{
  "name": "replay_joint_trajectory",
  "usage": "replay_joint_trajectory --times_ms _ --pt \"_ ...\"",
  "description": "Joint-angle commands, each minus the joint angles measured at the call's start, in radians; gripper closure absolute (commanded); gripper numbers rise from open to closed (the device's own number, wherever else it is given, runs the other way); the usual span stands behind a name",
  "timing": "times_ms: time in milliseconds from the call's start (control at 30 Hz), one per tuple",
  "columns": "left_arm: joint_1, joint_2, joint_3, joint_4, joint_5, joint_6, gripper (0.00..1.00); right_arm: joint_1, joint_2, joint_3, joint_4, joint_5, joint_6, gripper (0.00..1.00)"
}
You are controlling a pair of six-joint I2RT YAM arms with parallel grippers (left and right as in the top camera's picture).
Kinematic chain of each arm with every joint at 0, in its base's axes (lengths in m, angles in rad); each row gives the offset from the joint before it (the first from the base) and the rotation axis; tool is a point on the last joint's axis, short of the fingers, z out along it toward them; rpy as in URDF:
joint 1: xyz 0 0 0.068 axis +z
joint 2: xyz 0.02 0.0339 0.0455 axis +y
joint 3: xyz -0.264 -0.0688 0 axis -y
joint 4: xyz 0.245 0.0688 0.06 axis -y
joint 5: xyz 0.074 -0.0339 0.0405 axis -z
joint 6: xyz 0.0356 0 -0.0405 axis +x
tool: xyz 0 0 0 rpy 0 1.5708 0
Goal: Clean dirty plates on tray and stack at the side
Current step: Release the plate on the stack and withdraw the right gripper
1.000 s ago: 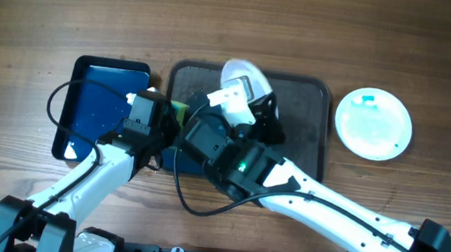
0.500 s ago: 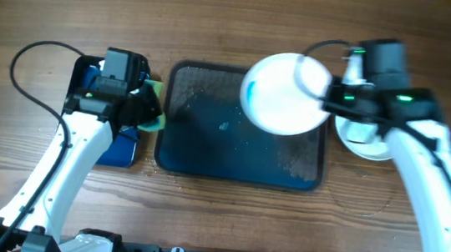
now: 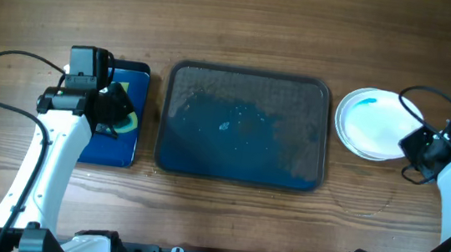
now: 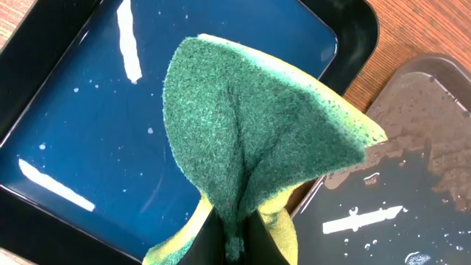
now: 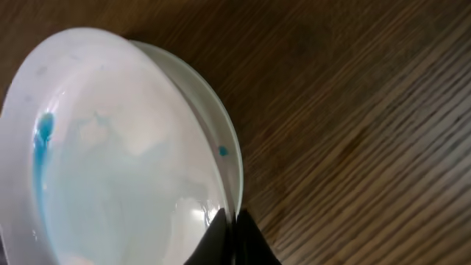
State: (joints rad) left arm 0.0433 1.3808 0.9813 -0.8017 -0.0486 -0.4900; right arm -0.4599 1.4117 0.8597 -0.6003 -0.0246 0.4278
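Observation:
The large dark tray (image 3: 248, 72) lies at the table's middle, bare apart from a wet blue film. Right of it the white plates (image 3: 370, 123) sit stacked on the wood, the top plate (image 5: 110, 162) smeared pale blue with a blue streak. My right gripper (image 3: 415, 147) is at the stack's right edge, and the right wrist view shows it (image 5: 234, 223) shut on the top plate's rim above a lower plate's rim (image 5: 234, 151). My left gripper (image 3: 112, 107) hangs over the small tray, shut on a folded green and yellow sponge (image 4: 257, 132).
A smaller black tray with a blue inside (image 3: 128, 137) lies left of the large tray; the left wrist view shows it (image 4: 81, 110) beside the large tray's wet corner (image 4: 412, 184). Bare wood surrounds both trays and the stack.
My right arm carried a plate from the large tray rightward onto the stack. My left arm drew the sponge back left, off the large tray and over the small one.

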Motion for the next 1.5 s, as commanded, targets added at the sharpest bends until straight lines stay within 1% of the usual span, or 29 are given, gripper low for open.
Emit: replay_joint_trajectory --times_ms 0,33,100,167,233,300,333,400,467,567,667,733,767,800,833,867,900,933,967,1067,1100,1200,1233,1267,1300,1333,1467 --pt "0.007 -0.01 0.014 0.004 -0.017 0.019 0.96 0.002 -0.007 -0.029 0.059 -0.018 0.018 0.85" --pt "0.008 -0.01 0.014 0.004 -0.017 0.019 0.96 0.002 -0.007 -0.034 0.076 -0.039 0.017 0.83" --pt "0.008 -0.01 0.014 0.005 -0.017 0.019 0.96 0.002 -0.005 -0.035 0.103 -0.079 0.014 0.7" --pt "0.008 -0.01 0.014 0.005 -0.017 0.019 0.96 0.015 -0.005 -0.035 0.114 -0.153 -0.053 0.55" --pt "0.008 -0.01 0.014 0.005 -0.017 0.019 0.96 0.055 -0.005 -0.035 0.11 -0.203 -0.093 0.5" --pt "0.008 -0.01 0.014 0.005 -0.021 0.023 0.96 0.137 -0.006 -0.035 0.093 -0.248 -0.127 0.46" --pt "0.008 -0.01 0.014 0.005 -0.021 0.048 0.96 0.175 -0.006 -0.034 0.085 -0.246 -0.142 0.45" --pt "0.008 -0.005 0.013 0.014 -0.024 0.15 0.96 0.298 -0.006 -0.029 0.081 -0.241 -0.189 0.41" --pt "0.008 0.024 0.008 0.043 -0.061 0.232 0.96 0.44 -0.006 -0.014 0.076 -0.166 -0.193 0.38" --pt "0.008 0.095 -0.001 0.106 -0.091 0.319 0.96 0.599 -0.006 0.001 0.076 -0.042 -0.191 0.35" --pt "0.008 0.195 -0.001 0.156 -0.092 0.422 0.96 0.698 -0.006 0.001 0.075 0.052 -0.181 0.31" --pt "0.008 0.26 -0.001 0.174 -0.093 0.465 0.96 0.725 -0.006 0.001 0.074 0.063 -0.182 0.3" --pt "0.008 0.296 -0.001 0.183 -0.103 0.463 0.92 0.728 -0.006 0.001 0.071 0.063 -0.182 0.3" --pt "0.008 0.317 -0.001 0.186 -0.103 0.463 0.83 0.728 -0.006 0.001 0.069 0.063 -0.187 0.29" --pt "0.008 0.328 -0.001 0.188 -0.103 0.459 0.69 0.728 -0.006 0.001 0.067 0.063 -0.193 0.29" --pt "0.008 0.333 -0.001 0.19 -0.103 0.46 0.42 0.728 -0.006 0.001 0.064 0.063 -0.193 0.29" --pt "0.008 0.332 0.0 0.193 -0.108 0.459 0.18 0.728 -0.006 0.001 0.063 0.063 -0.195 0.29" --pt "0.007 0.32 0.006 0.192 -0.122 0.459 0.06 0.728 -0.006 0.001 0.061 0.062 -0.201 0.29" --pt "0.007 0.303 0.018 0.18 -0.122 0.459 0.0 0.728 -0.008 0.005 0.049 0.062 -0.204 0.29" --pt "0.006 0.205 0.095 0.098 -0.12 0.443 0.0 0.729 -0.028 0.071 -0.053 0.074 -0.219 0.29" --pt "0.002 0.156 0.121 0.073 -0.116 0.417 0.0 0.732 -0.04 0.103 -0.089 0.084 -0.219 0.29" --pt "0.0 0.066 0.124 0.072 -0.117 0.404 0.0 0.759 -0.096 0.212 -0.182 0.085 -0.219 0.29" --pt "0.0 0.051 0.124 0.072 -0.117 0.404 0.0 0.774 -0.122 0.246 -0.206 0.087 -0.219 0.27" --pt "0.0 0.045 0.124 0.072 -0.117 0.404 0.0 0.787 -0.148 0.28 -0.232 0.101 -0.218 0.23" --pt "0.0 0.045 0.124 0.072 -0.117 0.404 0.0 0.8 -0.176 0.317 -0.257 0.12 -0.218 0.14" --pt "0.0 0.048 0.124 0.072 -0.117 0.404 0.0 0.814 -0.214 0.359 -0.282 0.141 -0.217 0.01" --pt "0.0 0.048 0.124 0.072 -0.117 0.404 0.0 0.837 -0.382 0.468 -0.343 0.137 -0.215 0.0"
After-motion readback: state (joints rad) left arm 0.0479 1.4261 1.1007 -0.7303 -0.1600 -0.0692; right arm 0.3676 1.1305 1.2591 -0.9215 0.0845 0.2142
